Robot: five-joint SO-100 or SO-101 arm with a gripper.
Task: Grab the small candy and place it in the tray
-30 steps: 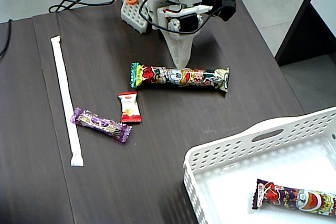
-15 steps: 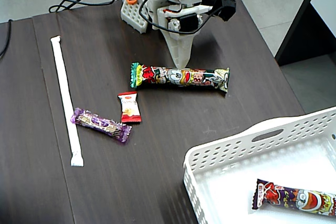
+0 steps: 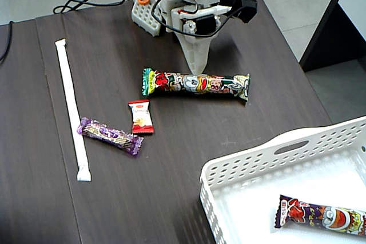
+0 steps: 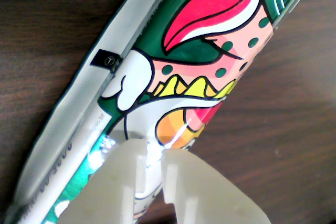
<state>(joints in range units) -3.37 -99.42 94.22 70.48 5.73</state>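
Pointing straight down, the gripper (image 3: 197, 71) rests nearly closed, grasping nothing, on the long snack stick (image 3: 196, 83), while the small candy (image 3: 140, 116) lies at its seven o'clock, outside the tray (image 3: 297, 148).

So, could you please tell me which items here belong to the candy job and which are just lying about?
Part of the job:
- small candy
- tray
- claw, tips nearly together, touching the long snack stick

Just lying about:
- long snack stick on the table
- purple candy
- white paper-wrapped straw
- second snack stick, already in the tray
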